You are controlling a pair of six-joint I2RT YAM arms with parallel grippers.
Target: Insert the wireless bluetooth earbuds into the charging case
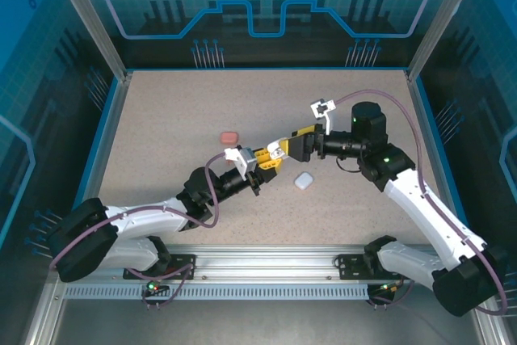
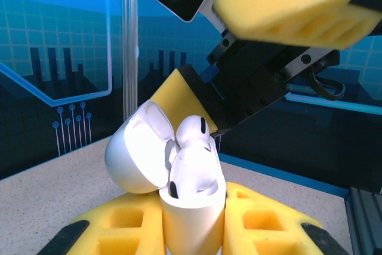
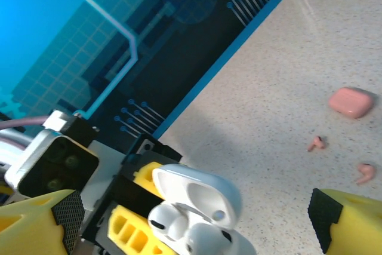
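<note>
One salmon-red case [image 1: 229, 136]: closed and pebble-shaped, lying on the table [image 1: 161, 119] left of both grippers.
Salmon-red earbuds [image 3: 316, 143]: two tiny stemmed buds, loose on the table near the salmon-red case, apart from each other.
Left gripper [image 1: 266, 161]: yellow fingers clamped on the lower body of the charging case, held up off the table.
Charging case [image 2: 192, 213]: glossy white and upright, its lid [image 2: 136, 156] swung open to the left.
White earbuds [image 2: 192, 131]: two in the case's mouth; one stands higher, and both show dark spots.
Right gripper [image 1: 283, 149]: jaws spread wide on either side of the open case, holding nothing.
Closed white case [image 1: 304, 181]: on the table, below the right gripper.
</note>
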